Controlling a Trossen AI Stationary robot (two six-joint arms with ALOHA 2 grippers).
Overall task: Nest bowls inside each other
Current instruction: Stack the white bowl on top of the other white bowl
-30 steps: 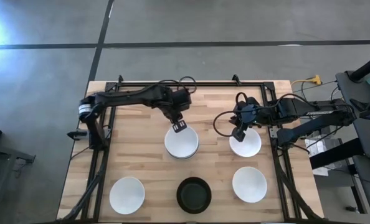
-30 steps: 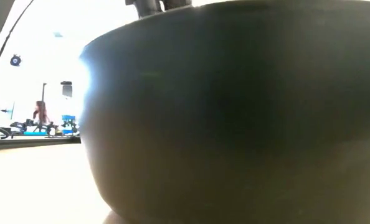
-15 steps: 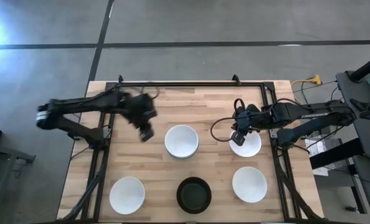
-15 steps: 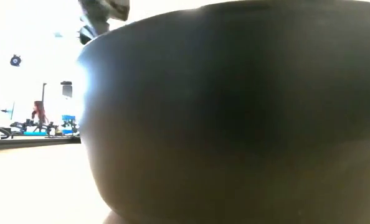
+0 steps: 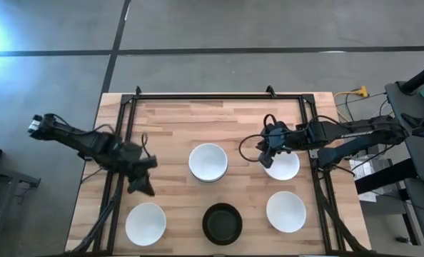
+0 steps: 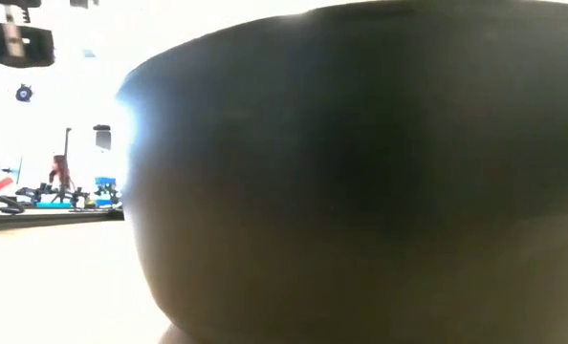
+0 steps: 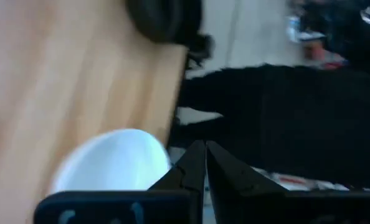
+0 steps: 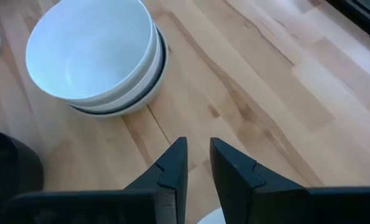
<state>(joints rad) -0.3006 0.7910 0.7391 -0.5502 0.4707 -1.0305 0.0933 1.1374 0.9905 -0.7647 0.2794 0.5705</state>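
While one nested stack sits mid-table, four bowls lie apart; left gripper nearly closed and empty, right gripper narrow over a white bowl.

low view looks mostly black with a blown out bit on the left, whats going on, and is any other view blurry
Low view: the round black bowl sits against the lens, filling the frame, out of focus; the room behind is overexposed. Left wrist view: motion-smeared, the smooth white bowl soft-edged. High view: the left gripper is blurred. Right wrist view: sharp, the stacked white bowls crisp.
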